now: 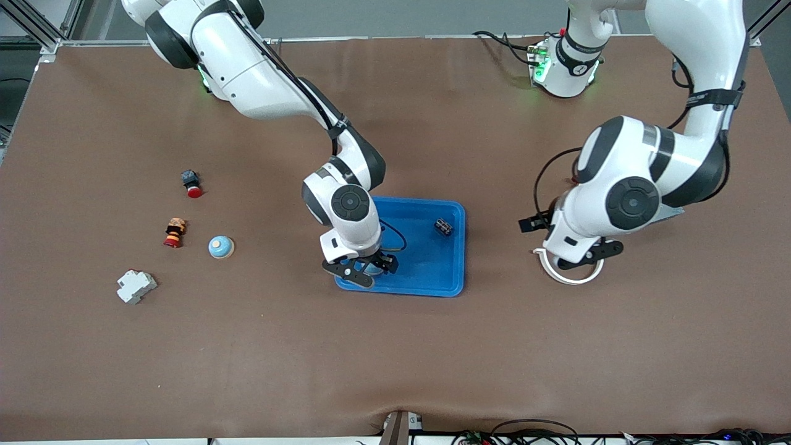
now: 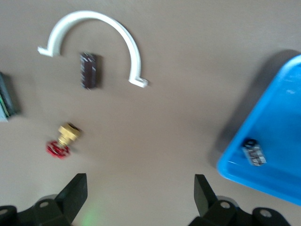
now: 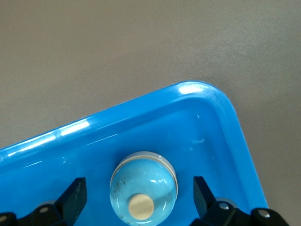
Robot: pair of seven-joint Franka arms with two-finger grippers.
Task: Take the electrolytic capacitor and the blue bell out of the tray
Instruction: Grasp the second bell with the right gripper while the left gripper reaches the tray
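My right gripper (image 3: 136, 197) hangs over the tray (image 3: 221, 113), jaws apart astride the blue bell (image 3: 143, 186), a light, slippery dome best pinched low at its rim.

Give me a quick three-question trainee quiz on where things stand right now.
1. True or false: the capacitor lies outside the tray.
2. The right gripper hangs over: A) the white clamp; B) the bell in the tray; C) the grey breaker.
3. How do the left gripper's jaws stand?
Key: 1 false; 2 B; 3 open.
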